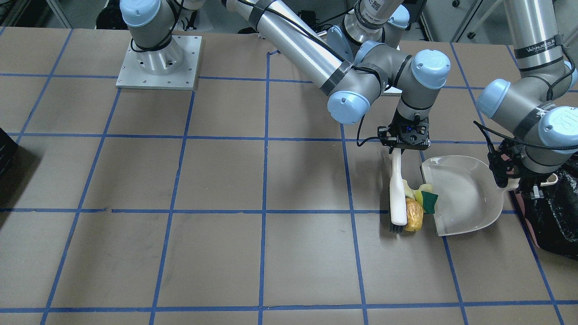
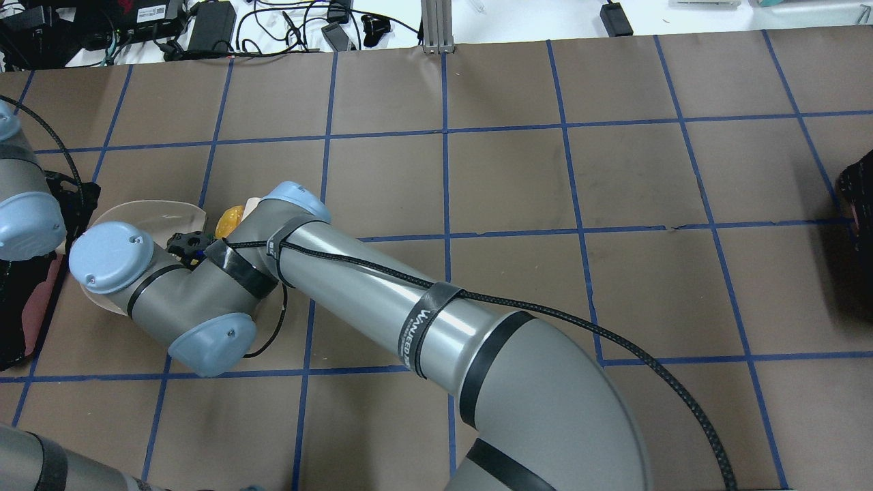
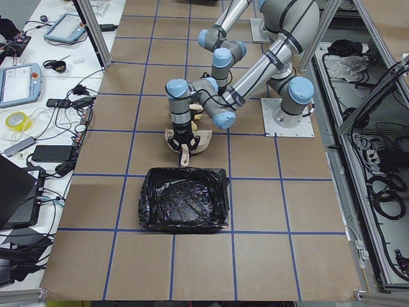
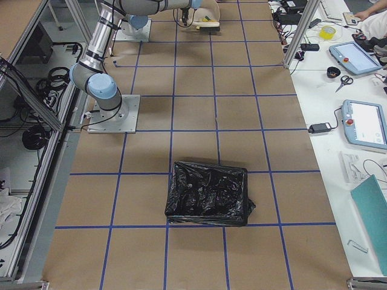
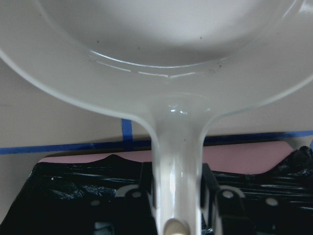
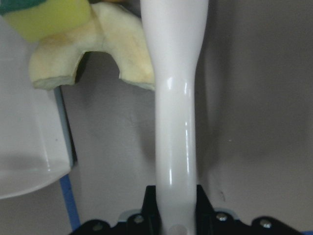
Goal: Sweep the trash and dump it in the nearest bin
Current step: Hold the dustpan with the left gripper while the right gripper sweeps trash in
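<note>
My right gripper (image 1: 405, 143) is shut on the handle of a white brush (image 1: 398, 194), whose dark bristles rest on the table. Against the brush lie the orange-brown lump (image 1: 414, 215), the yellow-and-green sponge wedge (image 1: 427, 201) and the pale yellow curved piece (image 6: 98, 46), right at the lip of the white dustpan (image 1: 465, 194). My left gripper (image 5: 177, 198) is shut on the dustpan's handle (image 5: 177, 161). The bin (image 3: 184, 199), pink-sided (image 5: 244, 159) and lined with a black bag, stands just behind the dustpan's handle.
A second bin lined with a black bag stands far off toward the table's other end, seen at the edge of the overhead view (image 2: 859, 198). My right arm's long link (image 2: 409, 314) reaches across the table to the left side. Blue tape lines grid the brown table.
</note>
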Motion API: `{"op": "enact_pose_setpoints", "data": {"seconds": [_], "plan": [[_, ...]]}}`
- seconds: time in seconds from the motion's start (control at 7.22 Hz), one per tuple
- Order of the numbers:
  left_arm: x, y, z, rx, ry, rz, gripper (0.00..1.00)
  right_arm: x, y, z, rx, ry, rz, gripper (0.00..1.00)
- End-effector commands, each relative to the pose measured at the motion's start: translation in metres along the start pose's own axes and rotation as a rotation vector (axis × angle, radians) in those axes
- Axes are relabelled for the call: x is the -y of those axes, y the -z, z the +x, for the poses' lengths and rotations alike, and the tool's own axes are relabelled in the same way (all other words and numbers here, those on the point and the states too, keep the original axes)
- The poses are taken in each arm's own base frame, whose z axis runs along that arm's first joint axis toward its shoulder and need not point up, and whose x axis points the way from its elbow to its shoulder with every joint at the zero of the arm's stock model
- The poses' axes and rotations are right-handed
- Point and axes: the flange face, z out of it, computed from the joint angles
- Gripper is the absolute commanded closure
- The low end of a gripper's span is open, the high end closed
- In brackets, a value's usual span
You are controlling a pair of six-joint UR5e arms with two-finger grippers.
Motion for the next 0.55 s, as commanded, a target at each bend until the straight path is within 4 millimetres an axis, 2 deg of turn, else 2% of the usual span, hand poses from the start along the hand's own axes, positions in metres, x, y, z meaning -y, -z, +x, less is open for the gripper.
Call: {"op": "enact_pose_setpoints", "data": {"seconds": [0.0,0.42], "plan": [[-0.001,0.001,0.0,0.0,0.0,-0.002,1.0,-0.012,0.007,-0.021,0.036,0.023,0.015,1.0],[-0.001,0.002,0.0,0.003,0.0,-0.004,1.0,-0.031,0.012,-0.035,0.078,0.005,0.008,1.0]]}}
